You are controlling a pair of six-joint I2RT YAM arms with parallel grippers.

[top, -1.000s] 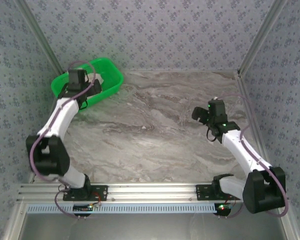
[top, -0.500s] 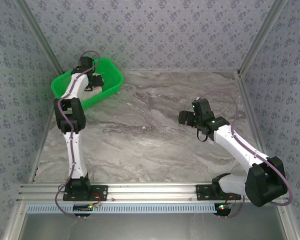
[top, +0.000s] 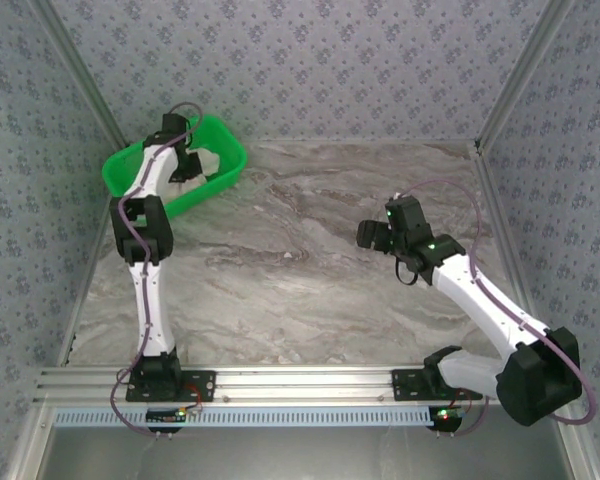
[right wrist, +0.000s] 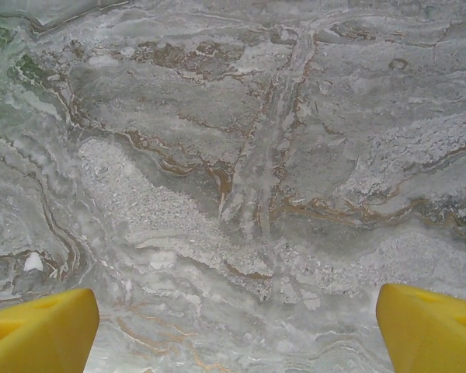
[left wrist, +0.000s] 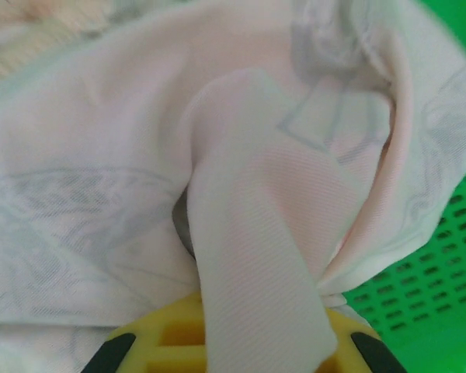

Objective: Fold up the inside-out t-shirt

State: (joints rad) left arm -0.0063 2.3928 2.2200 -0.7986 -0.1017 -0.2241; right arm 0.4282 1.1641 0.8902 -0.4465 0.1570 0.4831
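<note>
Left gripper [top: 185,165], inside the green basket [top: 230,160], sits buried in the t-shirt [left wrist: 101,155], presumably to extract it; its jaws are closed on the fabric. Right gripper [right wrist: 233,326], well apart from the basket, is spread above the counter [right wrist: 256,155].

My left claw [top: 184,166] sits inside the basket [top: 232,160] at the upper left of the overhead frame, on the table's [top: 280,300] far left corner. It is down among the t-shirt [left wrist: 93,148] bunched in there, with the basket wall at the lower right of my wrist view. My right claw [top: 372,236] hangs right of centre over the tabletop, well apart from the basket.
</note>
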